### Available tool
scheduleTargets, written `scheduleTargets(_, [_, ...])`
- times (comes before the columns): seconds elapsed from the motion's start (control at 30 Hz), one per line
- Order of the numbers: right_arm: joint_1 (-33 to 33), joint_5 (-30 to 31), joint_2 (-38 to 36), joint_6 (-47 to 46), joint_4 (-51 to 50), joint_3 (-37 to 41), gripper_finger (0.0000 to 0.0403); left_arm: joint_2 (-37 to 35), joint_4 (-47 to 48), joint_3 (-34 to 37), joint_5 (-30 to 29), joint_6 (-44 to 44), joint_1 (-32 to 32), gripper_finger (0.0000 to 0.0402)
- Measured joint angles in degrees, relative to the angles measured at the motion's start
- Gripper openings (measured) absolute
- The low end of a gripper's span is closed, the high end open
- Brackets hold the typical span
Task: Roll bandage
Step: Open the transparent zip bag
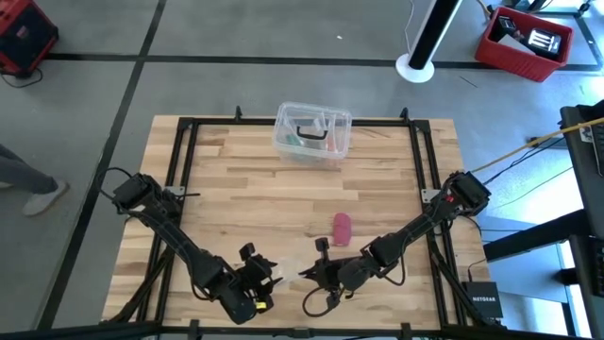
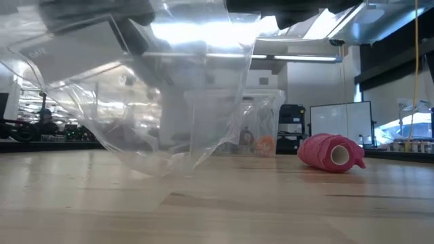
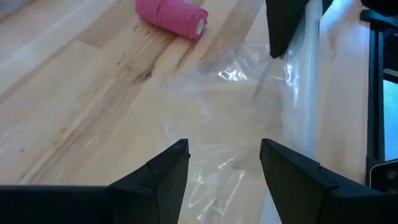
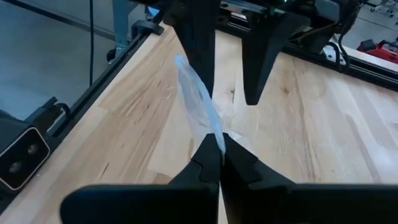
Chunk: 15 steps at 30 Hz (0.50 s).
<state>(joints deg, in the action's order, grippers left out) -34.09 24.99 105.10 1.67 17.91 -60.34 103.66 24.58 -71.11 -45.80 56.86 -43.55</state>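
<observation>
Both claws meet over a clear plastic wrapper at the bench's near edge.

The right claw (image 4: 219,155) reaches low, pinched tight on the wrapper (image 4: 198,102); the left claw (image 3: 224,171) faces it with fingers half open, gripping nothing, the film under them. The bandage (image 1: 342,227), a stubby pink roll, lies on the bench (image 1: 236,179) just beyond the claws, apart from the plastic box (image 1: 313,133).

bandage (image 1: 342,226): one pink roll, lying on the table (image 1: 236,189)
clear plastic wrapper (image 3: 249,124): one, near the bandage
clear plastic box (image 1: 312,134): one, at the table's far edge
pincers: two
</observation>
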Motion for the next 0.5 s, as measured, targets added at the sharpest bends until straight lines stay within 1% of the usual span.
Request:
scheduleTargets(0.1, [0.0, 0.1, 0.0, 0.1, 0.8, 0.0, 0.0001, 0.0, 0.0, 0.0, -0.1, -0.3, 0.0, 0.0191])
scheduleTargets(0.2, [0.0, 0.3, 0.0, 0.1, 1.5, 0.0, 0.0001, 0.0, -0.1, 0.4, -2.6, -0.3, 0.0, 0.0192])
scheduleTargets(0.27, [0.0, 0.3, 0.0, 0.1, 0.7, 0.0, 0.0001, 0.1, 0.4, 0.4, -3.1, -0.7, 0.1, 0.0191])
scheduleTargets(0.5, [0.0, 0.7, 0.0, -0.8, -2.5, 0.0, 0.0001, 0.1, -0.1, 0.4, -3.3, -6.6, 0.4, 0.0191])
